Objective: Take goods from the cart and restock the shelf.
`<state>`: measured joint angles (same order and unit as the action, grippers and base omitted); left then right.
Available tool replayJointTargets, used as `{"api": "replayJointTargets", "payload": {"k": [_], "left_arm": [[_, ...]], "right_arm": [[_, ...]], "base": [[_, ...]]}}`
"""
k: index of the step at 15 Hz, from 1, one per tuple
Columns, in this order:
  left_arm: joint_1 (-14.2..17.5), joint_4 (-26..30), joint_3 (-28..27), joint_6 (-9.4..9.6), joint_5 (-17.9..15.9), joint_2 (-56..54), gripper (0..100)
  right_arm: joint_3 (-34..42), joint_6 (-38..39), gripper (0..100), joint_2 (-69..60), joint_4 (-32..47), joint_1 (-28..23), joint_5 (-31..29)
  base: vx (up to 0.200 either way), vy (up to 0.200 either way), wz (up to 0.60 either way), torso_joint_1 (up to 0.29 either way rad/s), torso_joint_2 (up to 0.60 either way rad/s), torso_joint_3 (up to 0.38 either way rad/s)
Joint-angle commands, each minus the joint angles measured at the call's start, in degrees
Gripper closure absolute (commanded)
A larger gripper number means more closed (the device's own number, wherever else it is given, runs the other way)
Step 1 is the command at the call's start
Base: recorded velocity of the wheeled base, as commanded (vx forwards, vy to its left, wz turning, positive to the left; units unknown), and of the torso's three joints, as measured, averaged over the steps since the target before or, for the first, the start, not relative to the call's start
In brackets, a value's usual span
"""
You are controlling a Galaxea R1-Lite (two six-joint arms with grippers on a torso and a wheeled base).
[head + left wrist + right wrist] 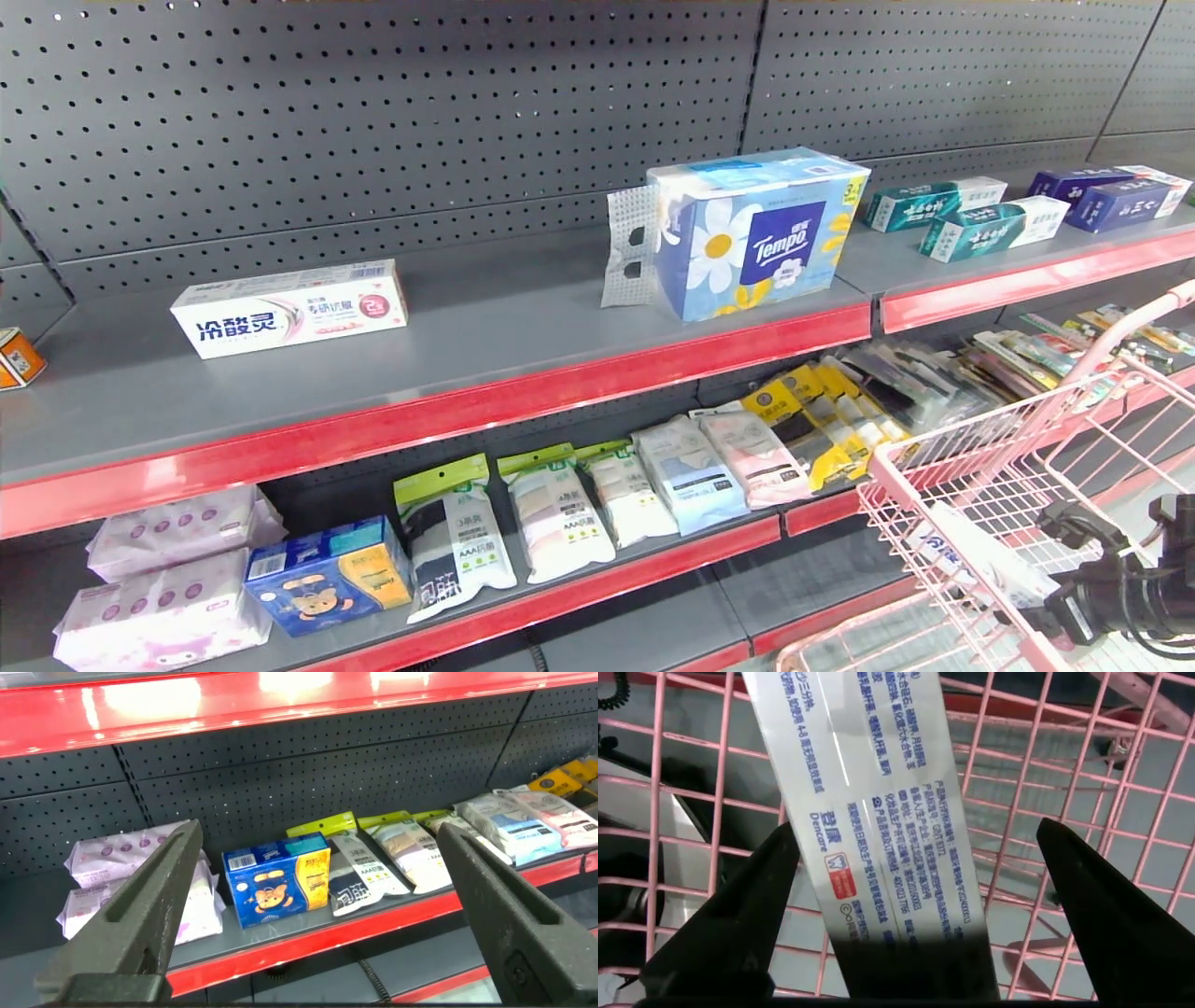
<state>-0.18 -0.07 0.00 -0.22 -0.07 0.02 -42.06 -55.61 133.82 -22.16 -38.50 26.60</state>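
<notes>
A long white toothpaste box (868, 812) lies on the wire floor of the pink cart (1064, 784). My right gripper (915, 924) hangs open right over it, one finger on each side, not closed on it. In the head view the same box (971, 560) lies in the cart (943, 457) at the lower right. My left gripper (318, 915) is open and holds nothing, facing the lower shelf. On the upper shelf (448, 327) stand a white toothpaste box (289, 306) and a blue tissue pack (756, 229).
Teal toothpaste boxes (962, 215) and blue boxes (1111, 196) sit on the upper shelf to the right. The lower shelf holds pink tissue packs (121, 882), a blue box (277, 879) and several bagged goods (560, 509). Bare shelf lies between the white box and the tissue pack.
</notes>
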Motion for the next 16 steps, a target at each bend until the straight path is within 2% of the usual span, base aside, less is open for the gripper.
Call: {"api": "replayJointTargets", "payload": {"k": [1,11,12,16], "left_arm": [[0.0,0.0,0.0,-0.04,0.0,0.1,0],[0.0,0.0,0.0,-0.04,0.0,0.1,0],[0.0,0.0,0.0,-0.04,0.0,0.0,0],[0.0,0.0,0.0,-0.04,0.0,0.1,0]], "right_arm": [[-0.1,0.0,0,0.3,0.0,0.1,0.0],[-1.3,0.1,0,1.9,0.0,1.2,-0.1],[-1.2,0.1,100,1.9,0.0,1.2,-0.1],[-0.9,0.3,100,1.9,0.1,1.1,-0.1]], "base": [[0.000,0.000,0.00,0.000,0.00,0.000],[0.000,0.000,0.00,0.000,0.00,0.000],[0.000,0.000,0.00,0.000,0.00,0.000],[0.000,0.000,0.00,0.000,0.00,0.000]]}}
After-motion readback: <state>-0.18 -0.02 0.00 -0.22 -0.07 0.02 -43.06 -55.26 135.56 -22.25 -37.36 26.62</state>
